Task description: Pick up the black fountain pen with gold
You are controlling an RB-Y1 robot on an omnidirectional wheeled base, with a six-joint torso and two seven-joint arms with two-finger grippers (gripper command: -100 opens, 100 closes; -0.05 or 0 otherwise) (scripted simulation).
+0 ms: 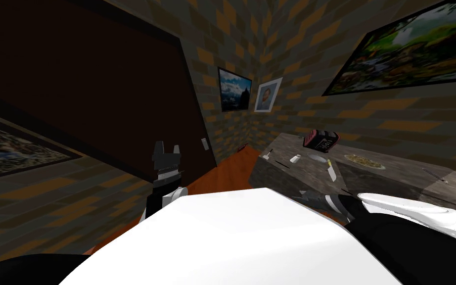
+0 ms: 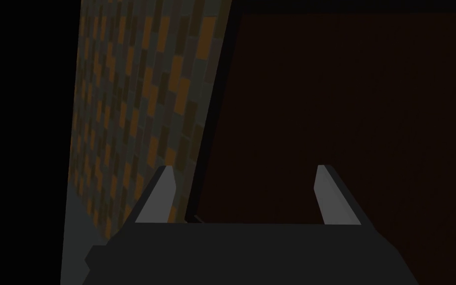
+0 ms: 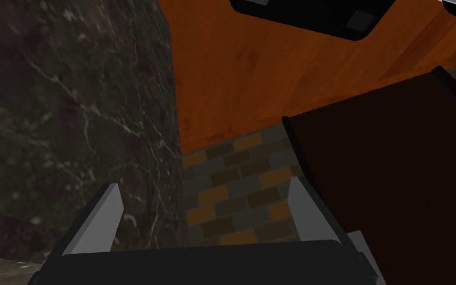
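At the head view's right, on the table [image 1: 301, 175], a thin dark stick is prob. the pen [image 1: 434, 175]. Right gripper [image 3: 203, 192], fingers apart, faces the table's side: lift it, then descend w/ fingers across the pen. Left gripper [image 2: 244, 170]: apart too.

The pen [image 1: 434, 175] is a slim, dark rod with a paler tip at one end, too small here for any gold trim to be made out. It lies flat on the grey, stone-patterned top of the bench [image 1: 400, 170], slanting across it. It rests alone toward the bench's right part, well apart from the flat round plate [image 1: 364, 161].
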